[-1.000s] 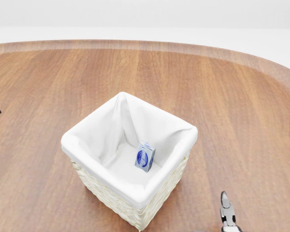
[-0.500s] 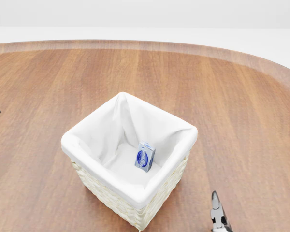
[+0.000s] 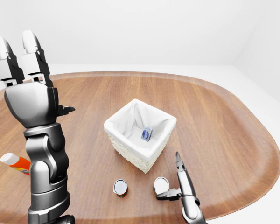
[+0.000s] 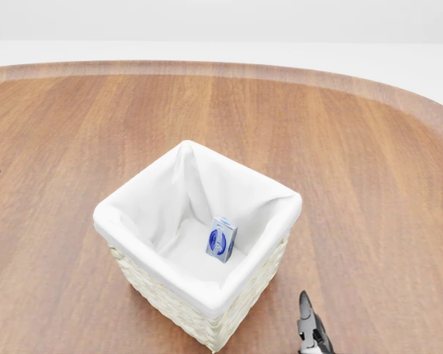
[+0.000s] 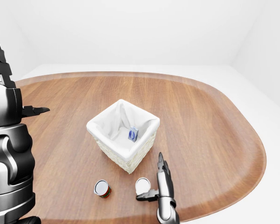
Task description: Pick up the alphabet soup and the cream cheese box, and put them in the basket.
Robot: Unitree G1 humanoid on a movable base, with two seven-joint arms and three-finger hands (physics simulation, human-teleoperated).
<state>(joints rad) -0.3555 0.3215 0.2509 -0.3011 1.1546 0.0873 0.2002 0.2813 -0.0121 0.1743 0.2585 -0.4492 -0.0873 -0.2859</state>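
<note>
White walls, plain room; oval wood counter [image 3: 214,116] carries everything.

Left-eye view: wicker basket [image 3: 126,147] with white liner sits mid-counter. Cream cheese box [image 3: 147,134] is already inside, lying on the liner floor. Two cans stand near the counter's near edge, below the basket: one with a red-green label [image 3: 120,187] and one silver-topped [image 3: 161,185]. One of them should be the alphabet soup, labels too small to say which. Right hand [image 3: 181,179] hovers just beside the silver-topped can, fingers spread and pointing up-counter, thumb reaching toward the can, nothing gripped. Left hand [image 3: 21,58] is raised high by the counter's left edge, fingers straight and apart, empty. Orange tube with a white cap [image 3: 15,162] lies at the left edge, not part of the task.

Head view: basket fills the middle, box visible against the liner. Only a fingertip of the right hand pokes in at the bottom edge; cans out of frame.

Right-eye view: same layout, right hand's thumb almost at the silver-topped can, contact unclear.

Step in hand, my read: box done, soup pickup starting. Next move needs the right hand wrapped around the can, firm closure, lift clear of the basket rim, release over the liner.
</note>
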